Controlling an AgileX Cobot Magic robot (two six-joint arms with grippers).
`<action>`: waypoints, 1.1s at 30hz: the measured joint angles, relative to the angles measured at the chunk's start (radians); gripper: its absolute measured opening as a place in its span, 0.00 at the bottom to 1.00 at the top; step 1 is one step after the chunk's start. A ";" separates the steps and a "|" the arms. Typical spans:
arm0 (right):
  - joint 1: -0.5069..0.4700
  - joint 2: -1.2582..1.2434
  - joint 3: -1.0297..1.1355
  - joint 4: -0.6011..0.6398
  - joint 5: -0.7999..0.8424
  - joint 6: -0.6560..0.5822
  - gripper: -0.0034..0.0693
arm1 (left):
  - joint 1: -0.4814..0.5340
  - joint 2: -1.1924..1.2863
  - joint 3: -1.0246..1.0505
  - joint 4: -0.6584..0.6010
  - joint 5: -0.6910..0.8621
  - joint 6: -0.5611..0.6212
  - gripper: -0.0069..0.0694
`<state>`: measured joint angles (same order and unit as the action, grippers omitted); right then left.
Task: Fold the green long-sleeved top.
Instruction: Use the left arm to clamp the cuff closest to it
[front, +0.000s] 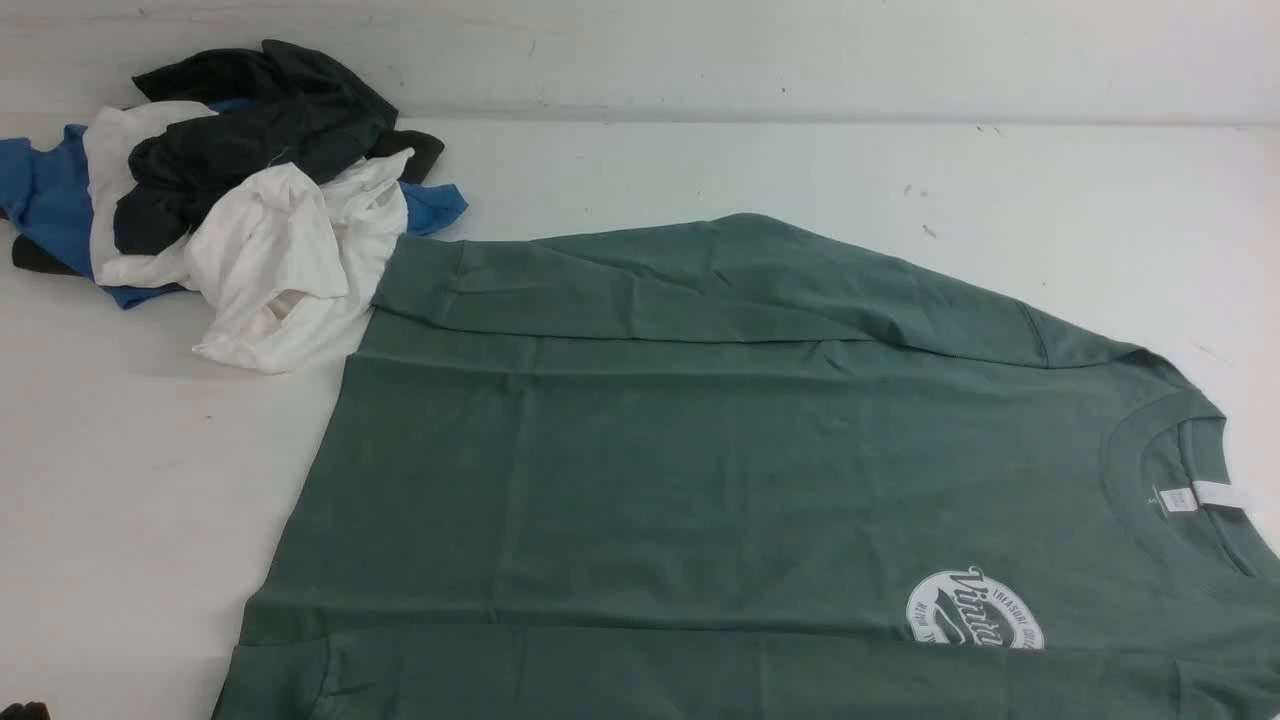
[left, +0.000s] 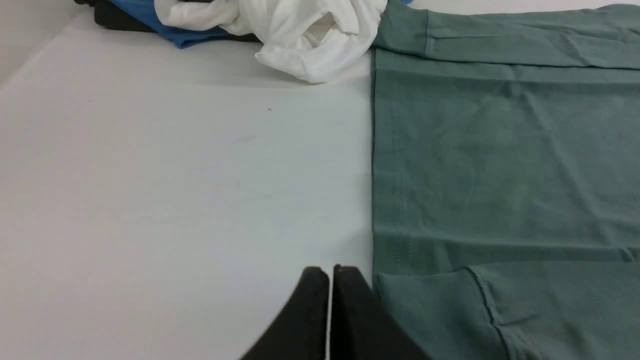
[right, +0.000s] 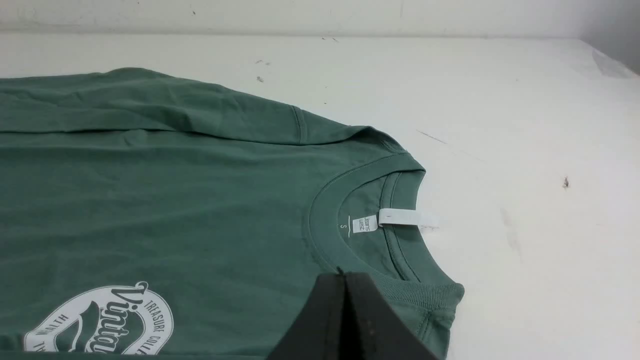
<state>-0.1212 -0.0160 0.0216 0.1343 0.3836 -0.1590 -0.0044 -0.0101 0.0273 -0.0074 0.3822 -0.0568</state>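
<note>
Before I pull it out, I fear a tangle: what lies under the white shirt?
A blue garment pokes out from under the white shirt on both sides; a dark garment shows further left. The rest beneath is covered.

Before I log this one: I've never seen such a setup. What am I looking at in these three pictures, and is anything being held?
This is a two-armed robot working at a white table. The wide picture comes from a camera between its arms, looking forward. The other two come from cameras on its left and right wrists. The black wedges in those are each arm's grasping part. The left fingers are pressed shut beside the garment's hem, and the right fingers are shut near its collar. Neither holds anything. The green long-sleeved top lies flat, logo up, neck toward the robot's right, sleeves laid across its body. At the far left is a pile: a white shirt, a blue garment and a dark garment.
</note>
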 joint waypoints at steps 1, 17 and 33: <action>0.000 0.000 0.000 0.000 0.000 0.000 0.03 | 0.000 0.000 0.000 0.000 0.000 0.000 0.09; 0.000 0.000 0.000 0.000 0.000 0.000 0.03 | 0.000 0.000 0.000 -0.129 -0.100 -0.056 0.09; 0.000 0.000 0.000 -0.002 0.000 0.000 0.03 | 0.000 0.000 0.000 -0.489 -0.409 -0.089 0.09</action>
<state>-0.1212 -0.0160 0.0216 0.1322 0.3836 -0.1590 -0.0044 -0.0101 0.0273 -0.4961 -0.0272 -0.1454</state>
